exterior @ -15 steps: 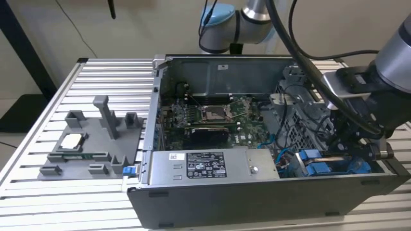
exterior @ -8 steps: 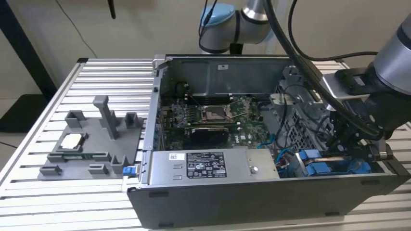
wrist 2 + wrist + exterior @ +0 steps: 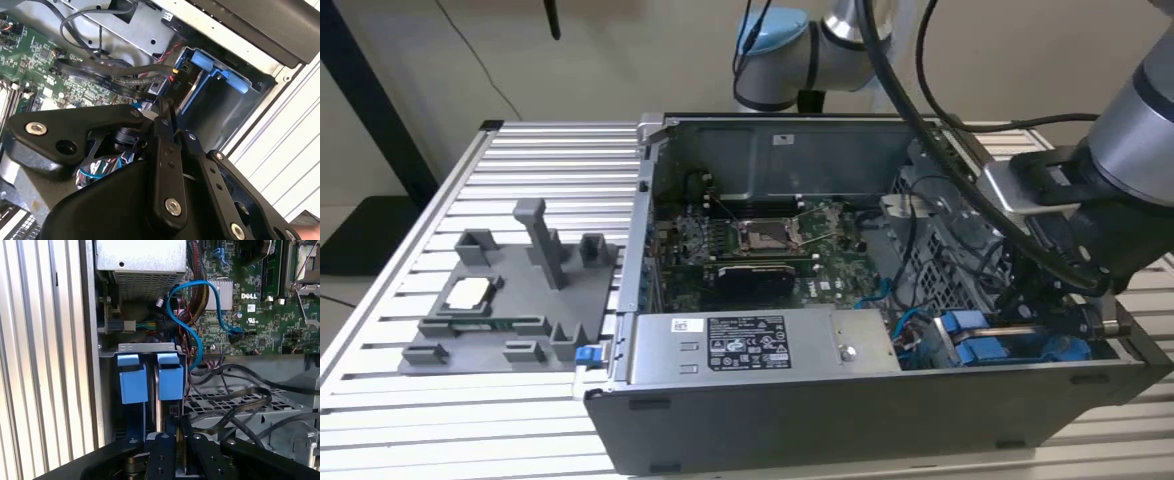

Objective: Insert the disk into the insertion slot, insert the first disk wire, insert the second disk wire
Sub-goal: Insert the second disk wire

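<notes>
Inside the dark case, the insertion slot (image 3: pixel 220 112) is a grey bay with blue fittings (image 3: pixel 974 340). Two blue carrier tabs (image 3: pixel 170 380) stand side by side at its mouth, with a thin silver edge of the disk (image 3: pixel 156 405) between them. My gripper (image 3: pixel 176 434) reaches down right in front of these tabs, its black fingers (image 3: pixel 162 150) drawn together on a small black connector (image 3: pixel 175 412) of a disk wire. In the second wrist view, a flat black cable (image 3: pixel 115 75) runs to that spot beside the blue frame (image 3: pixel 215 65). The disk's body is mostly hidden.
A silver labelled power-supply box (image 3: pixel 761 342) fills the case's near side. The green motherboard (image 3: pixel 761 240) lies behind it. Loose black cables (image 3: pixel 240 400) cross over a perforated cage (image 3: pixel 235 410), and a blue cable loops beside it. A grey parts fixture (image 3: pixel 507 300) sits at the exterior view's left.
</notes>
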You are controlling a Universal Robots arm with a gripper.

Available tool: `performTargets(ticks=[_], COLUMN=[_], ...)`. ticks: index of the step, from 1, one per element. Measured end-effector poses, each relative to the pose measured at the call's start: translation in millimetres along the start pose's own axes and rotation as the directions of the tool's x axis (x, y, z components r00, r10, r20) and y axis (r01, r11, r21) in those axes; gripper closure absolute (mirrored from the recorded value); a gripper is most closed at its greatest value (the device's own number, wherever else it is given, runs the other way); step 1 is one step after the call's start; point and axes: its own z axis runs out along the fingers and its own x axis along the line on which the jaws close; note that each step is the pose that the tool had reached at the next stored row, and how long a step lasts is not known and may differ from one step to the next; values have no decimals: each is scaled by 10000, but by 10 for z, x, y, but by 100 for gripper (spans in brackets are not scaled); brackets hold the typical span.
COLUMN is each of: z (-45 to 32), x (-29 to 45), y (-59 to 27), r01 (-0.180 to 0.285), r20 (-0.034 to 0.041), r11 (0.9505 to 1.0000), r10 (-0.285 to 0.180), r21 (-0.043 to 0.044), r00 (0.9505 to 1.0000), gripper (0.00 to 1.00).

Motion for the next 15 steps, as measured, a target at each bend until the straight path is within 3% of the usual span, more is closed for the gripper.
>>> performTargets(ticks=[4, 5, 6, 15], z=[11, -5, -29, -364], x=[2, -1, -4, -59], y=[11, 11, 10, -16], r01=[4, 3, 2, 3], r20=[14, 15, 13, 7], r11=[10000, 10000, 10000, 10000], r10=[-4, -3, -2, -3], r21=[14, 13, 13, 13], r00=[10000, 10000, 10000, 10000], gripper=[82, 76, 76, 76])
